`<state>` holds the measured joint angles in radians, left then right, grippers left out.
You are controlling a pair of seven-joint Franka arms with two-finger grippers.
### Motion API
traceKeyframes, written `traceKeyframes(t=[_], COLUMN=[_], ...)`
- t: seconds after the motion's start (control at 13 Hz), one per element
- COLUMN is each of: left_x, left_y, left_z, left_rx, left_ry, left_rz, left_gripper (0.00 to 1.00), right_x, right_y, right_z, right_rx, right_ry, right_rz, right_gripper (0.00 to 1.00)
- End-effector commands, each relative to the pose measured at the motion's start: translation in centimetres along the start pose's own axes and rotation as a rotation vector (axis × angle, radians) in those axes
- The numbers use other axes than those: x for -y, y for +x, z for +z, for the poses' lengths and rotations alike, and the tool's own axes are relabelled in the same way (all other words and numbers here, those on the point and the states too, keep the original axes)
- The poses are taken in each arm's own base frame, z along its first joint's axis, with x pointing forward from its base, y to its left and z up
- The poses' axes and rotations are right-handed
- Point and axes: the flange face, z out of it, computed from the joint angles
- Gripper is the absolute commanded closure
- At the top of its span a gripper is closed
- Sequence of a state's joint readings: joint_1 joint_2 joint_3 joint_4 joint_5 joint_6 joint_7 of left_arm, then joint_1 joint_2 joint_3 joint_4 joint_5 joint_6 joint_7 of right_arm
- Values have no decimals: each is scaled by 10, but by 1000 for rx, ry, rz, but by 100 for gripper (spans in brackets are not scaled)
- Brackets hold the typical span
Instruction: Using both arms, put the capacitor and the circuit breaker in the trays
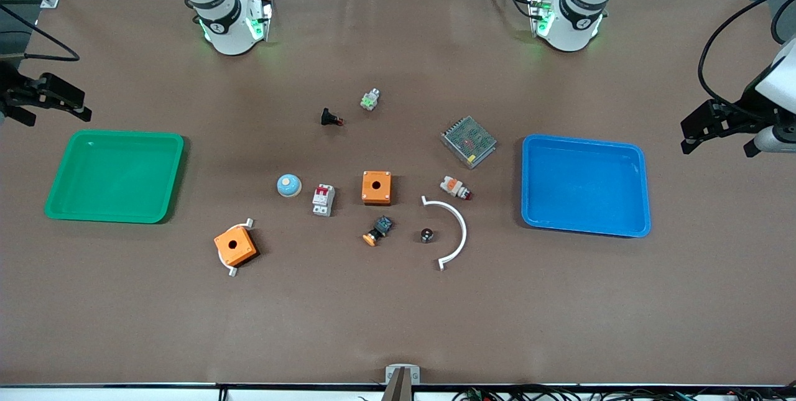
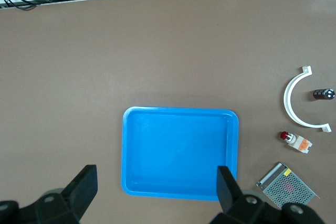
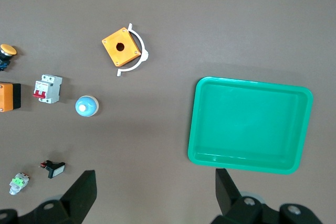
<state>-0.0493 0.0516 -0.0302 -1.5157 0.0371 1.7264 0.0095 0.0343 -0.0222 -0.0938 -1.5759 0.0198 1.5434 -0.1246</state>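
The square orange box with a round hole is cut off by the right wrist view's edge. So is the orange-capped black button. Both arms run off the front view's top.

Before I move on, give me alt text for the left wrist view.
The open left gripper hovers over an empty blue tray. Beside it lie a white arc, the capacitor, a white-orange part and a metal mesh box.

Tiny black cylindrical capacitor: on my desk, inside the curved white plastic bracket.
White-grey rectangular circuit breaker: beside the pale blue dome.
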Motion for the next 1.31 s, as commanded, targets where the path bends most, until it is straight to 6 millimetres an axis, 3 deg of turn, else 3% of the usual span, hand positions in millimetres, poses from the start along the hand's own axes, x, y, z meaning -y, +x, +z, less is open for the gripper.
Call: traceKeyframes(t=[0.0, 0.38, 0.54, 0.77, 1.0, 1.08, 1.23], left_x=[8, 14, 13, -4, -53, -85, -124], left_y=[1, 3, 1, 5, 14, 16, 30], left_z=[-3, 12, 33, 79, 139, 160, 189], left_rx=[10, 47, 105, 200, 301, 326, 301], left_ry=[22, 20, 18, 9, 15, 15, 9], left_rz=[24, 54, 63, 63, 39, 38, 21], left_gripper=[0, 0, 0, 0, 0, 0, 0], right_x=[0, 8, 34, 72, 135, 163, 239], right_y=[-6, -4, 2, 30, 51, 59, 62], right_z=[-6, 1, 15, 62, 111, 136, 187], right_rx=[-2, 12, 33, 84, 124, 145, 139], right_ry=[21, 22, 25, 74, 90, 80, 46], right_rz=[-10, -15, -57, -60, -100, -62, 17], right_gripper=[0, 0, 0, 0, 0, 0, 0])
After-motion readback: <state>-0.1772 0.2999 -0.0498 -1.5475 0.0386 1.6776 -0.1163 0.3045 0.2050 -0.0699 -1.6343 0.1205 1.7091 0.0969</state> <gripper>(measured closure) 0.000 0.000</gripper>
